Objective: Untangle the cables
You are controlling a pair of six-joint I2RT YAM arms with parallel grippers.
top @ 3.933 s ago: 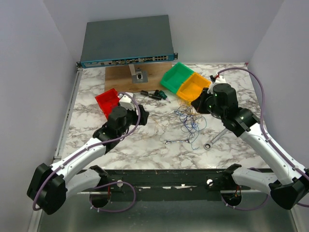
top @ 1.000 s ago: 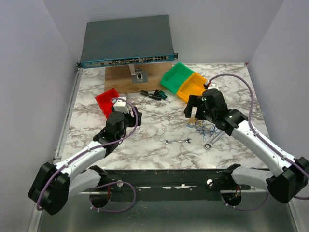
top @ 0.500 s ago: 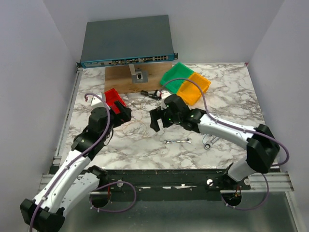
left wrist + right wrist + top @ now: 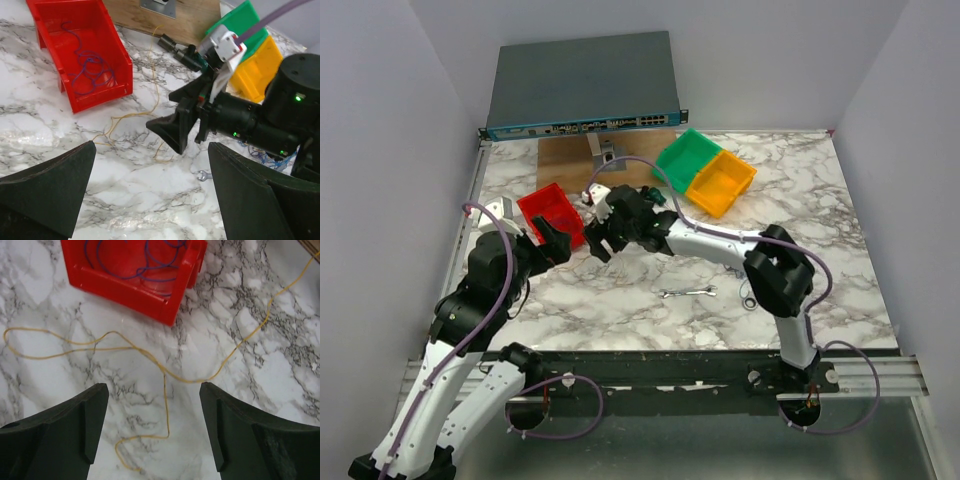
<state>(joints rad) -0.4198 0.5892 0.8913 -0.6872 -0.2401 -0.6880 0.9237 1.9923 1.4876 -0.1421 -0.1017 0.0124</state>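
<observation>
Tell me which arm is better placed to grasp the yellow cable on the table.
Right: the right gripper, open, hangs directly over the yellow cable; the left gripper sits farther back.

Tight beside the red bin [image 4: 552, 212]
The left gripper [image 4: 552, 240] and right gripper [image 4: 603, 242] face closely, fingers [image 4: 55, 435] spread; yellow wire [image 4: 165, 375] lies flat between; bare surface [image 4: 620, 300] opens toward the spanner [image 4: 688, 292].

Bright, even overhead light — soft shadows, mild glare on the marble, near fingers blurred.
</observation>
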